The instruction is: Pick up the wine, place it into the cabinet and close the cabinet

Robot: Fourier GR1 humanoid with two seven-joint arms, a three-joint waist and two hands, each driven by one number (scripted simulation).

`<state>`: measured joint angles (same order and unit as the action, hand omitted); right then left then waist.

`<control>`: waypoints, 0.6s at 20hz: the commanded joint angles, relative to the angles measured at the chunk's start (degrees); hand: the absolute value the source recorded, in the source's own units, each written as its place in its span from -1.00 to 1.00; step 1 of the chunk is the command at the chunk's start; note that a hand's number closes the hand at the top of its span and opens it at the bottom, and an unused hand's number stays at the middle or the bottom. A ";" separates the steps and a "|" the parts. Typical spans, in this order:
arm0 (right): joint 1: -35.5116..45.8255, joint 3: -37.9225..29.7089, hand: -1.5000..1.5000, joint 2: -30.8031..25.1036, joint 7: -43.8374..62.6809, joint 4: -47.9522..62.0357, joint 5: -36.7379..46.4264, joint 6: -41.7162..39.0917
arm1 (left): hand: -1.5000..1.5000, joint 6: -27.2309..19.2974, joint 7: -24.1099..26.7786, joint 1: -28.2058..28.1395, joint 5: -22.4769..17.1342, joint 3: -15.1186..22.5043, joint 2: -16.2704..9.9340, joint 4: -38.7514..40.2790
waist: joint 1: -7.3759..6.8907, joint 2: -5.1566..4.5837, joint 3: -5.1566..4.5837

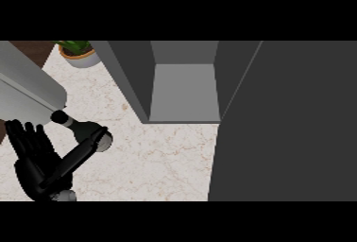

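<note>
The cabinet (185, 92) stands open at the top middle, and its grey inner floor is bare. Its dark door (293, 123) fills the right side of the head view, swung out over the counter. My left hand (31, 165) is at the lower left, fingers straight and pointing up, with the thumb stretched out to the right. It holds nothing that I can see. A grey object (24, 85) covers the upper left corner. The wine bottle lies by my left thumb. The right hand is out of the picture.
A potted plant (80, 52) sits at the back left beside the cabinet's left wall. Pale marble counter (153, 156) lies between my hand and the door.
</note>
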<state>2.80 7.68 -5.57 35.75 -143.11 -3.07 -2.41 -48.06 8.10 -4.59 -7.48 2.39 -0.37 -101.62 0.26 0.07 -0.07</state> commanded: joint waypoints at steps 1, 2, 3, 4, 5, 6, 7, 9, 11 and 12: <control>-3.99 -0.74 -1.00 -0.37 4.14 -10.25 -4.32 -0.31 | -1.00 4.45 3.09 -1.20 -3.73 -3.16 -0.29 2.51 | 0.03 0.04 0.05; -1.23 -3.46 -1.00 -0.80 2.53 -7.21 -6.39 -0.86 | -1.00 3.30 6.91 -0.28 -5.87 -2.31 0.35 5.14 | -0.05 -0.02 0.04; -1.32 0.07 -1.00 0.56 2.53 -7.29 -2.39 0.23 | -1.00 5.84 9.43 1.19 -7.79 -5.35 0.36 8.96 | 0.02 -0.03 0.01; -2.08 -5.07 -1.00 -1.98 5.47 -9.78 -8.02 -1.17 | -1.00 5.65 9.14 -1.57 -8.73 -4.30 0.36 5.77 | 0.00 0.03 0.04; -7.25 1.01 -1.00 1.15 -2.77 -6.62 -1.56 -2.20 | -1.00 6.67 11.67 -1.65 -10.39 -4.23 0.36 8.98 | 0.04 0.01 0.05; -3.08 -4.96 -1.00 -1.31 0.79 -7.09 -8.29 -2.68 | -1.00 7.20 13.04 -2.42 -10.22 -4.02 0.37 8.93 | -0.05 -0.01 0.05; -0.79 -2.03 -1.00 0.40 0.87 -4.73 -3.06 -0.81 | -1.00 7.50 6.83 -0.39 -8.43 -5.54 -1.61 6.76 | -0.22 -0.02 0.06; 3.72 -1.20 -1.00 0.59 6.43 -6.50 -2.90 1.65 | -1.00 5.14 11.39 2.37 -9.81 -2.79 0.35 11.88 | -0.04 -0.03 0.02; -0.48 -1.03 -1.00 0.78 4.36 -7.43 -4.11 0.08 | -1.00 7.19 12.90 1.19 -9.64 -4.07 0.36 13.56 | 0.01 -0.01 0.05; -3.23 2.56 -1.00 1.72 2.96 -8.76 0.59 0.26 | -1.00 10.02 17.09 -0.82 -13.25 -4.97 0.36 14.56 | 0.00 0.03 0.03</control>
<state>4.03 7.17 -5.05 36.92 -143.08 -3.45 -2.45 -40.74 20.18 -4.49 -17.37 -1.95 -0.18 -90.48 0.23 0.07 -0.03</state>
